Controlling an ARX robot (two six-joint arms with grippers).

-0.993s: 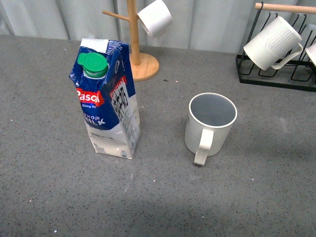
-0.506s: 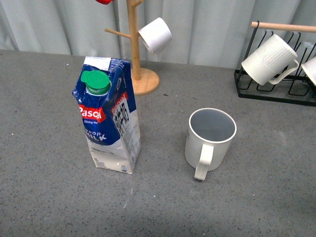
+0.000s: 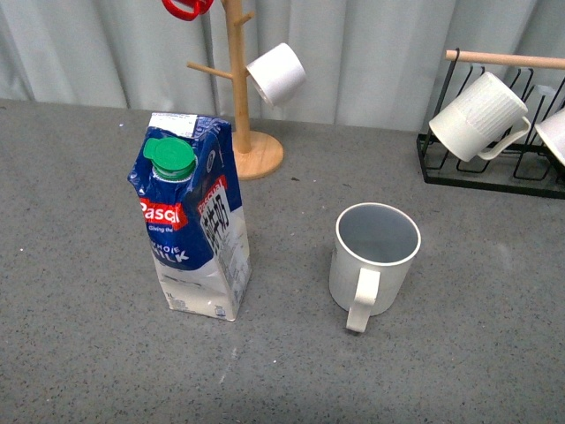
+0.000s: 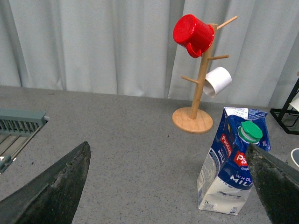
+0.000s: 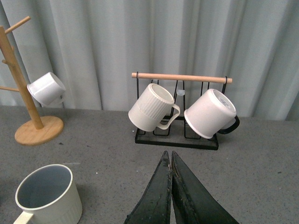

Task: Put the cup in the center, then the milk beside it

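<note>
The cup point(image 3: 375, 256) stands on the grey table point(image 3: 88, 353), with the milk point(image 3: 196, 230) upright near it on its left. The left fingers point(image 4: 56, 191) are spread wide, and the right fingers point(image 5: 159, 200) are pressed together, holding nothing

Milk point(image 3: 196, 231) stands left of cup point(image 3: 372, 262), mug tree point(image 3: 240, 97) behind.

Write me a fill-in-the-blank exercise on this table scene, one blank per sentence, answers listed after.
The tall blue-and-white milk carton has a round screw cap coloured ____. In the front view, the wide cream-white ceramic mug stands to the carton's ____. The topmost cup on the wooden mug tree is ____. The right claw, holding nothing, is ____.
Missing words: green; right; red; shut.
</note>
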